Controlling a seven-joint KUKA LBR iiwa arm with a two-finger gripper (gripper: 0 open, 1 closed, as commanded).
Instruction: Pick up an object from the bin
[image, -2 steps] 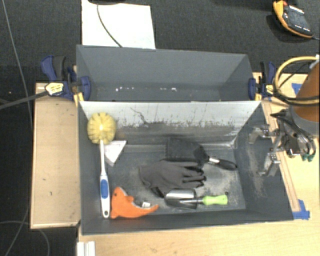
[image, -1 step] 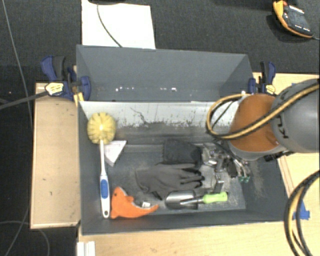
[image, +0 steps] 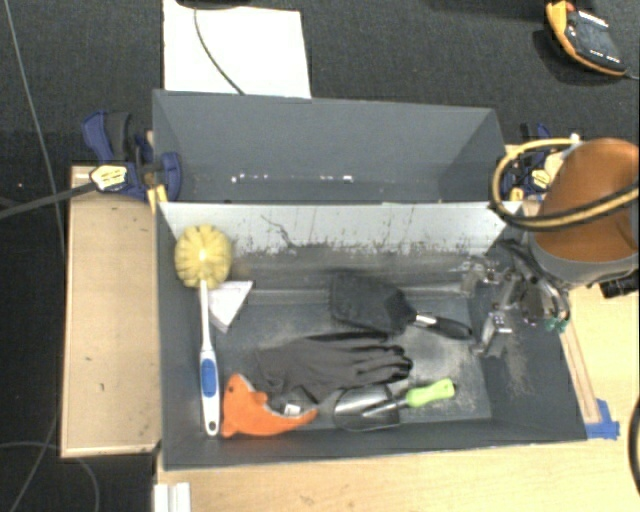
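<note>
arm (image: 600, 250): enters from right | orange cover (image: 595, 185): above gripper (image: 494, 330), cable loop (image: 515, 200) alongside | gripper: angled down-left, hanging low

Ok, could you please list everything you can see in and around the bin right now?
bin: one, grey metal, centre of view
dish brush: one, yellow head, white handle with blue grip, along the bin's left side
triangular scrap: one, white, beside the brush head
spatula: one, black, mid-bin
glove: one, black, front middle
orange thing: one, front left, at the glove's cuff
green-handled tool: one, metal blade, front, right of the glove
spatula's handle: black and silver, right of its head
gripper: one, metal, low at the bin's right side
arm: one, orange cover, cables, right edge
</note>
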